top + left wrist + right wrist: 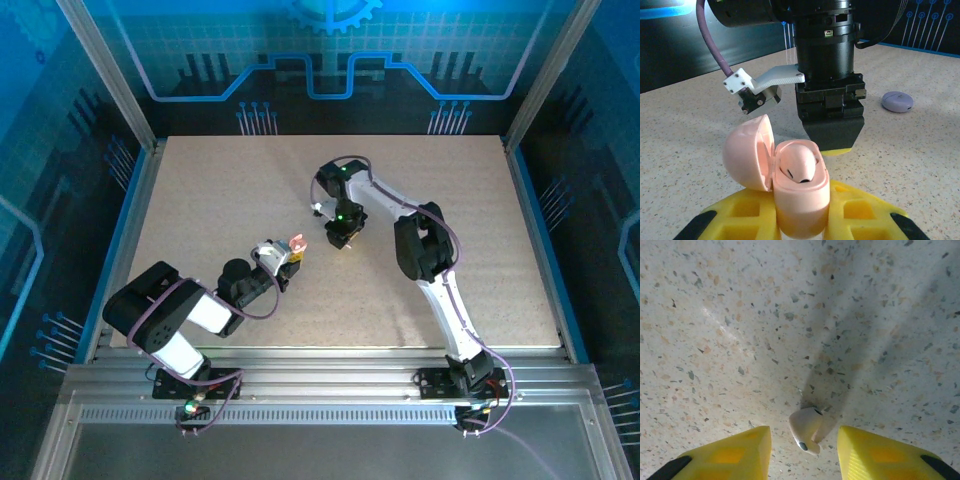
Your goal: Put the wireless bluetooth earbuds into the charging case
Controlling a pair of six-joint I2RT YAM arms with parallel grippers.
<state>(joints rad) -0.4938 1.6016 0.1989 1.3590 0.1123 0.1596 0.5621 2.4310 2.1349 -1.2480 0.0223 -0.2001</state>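
The left gripper (800, 225) pinches the open pink case (802, 197) between its yellow fingers (742, 210) — lid swung to the left, one pale earbud (801, 169) already seated inside. Just ahead, the right gripper (803, 436) hangs low over the table (740, 330), fingers spread — a second earbud (807, 426) lies on the surface between them, touched by neither. A closed lilac case (897, 101) sits farther off.

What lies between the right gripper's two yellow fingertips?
A small pale pinkish-white earbud lies on the speckled table inside the open right gripper, touching neither finger; the right wrist view shows it.
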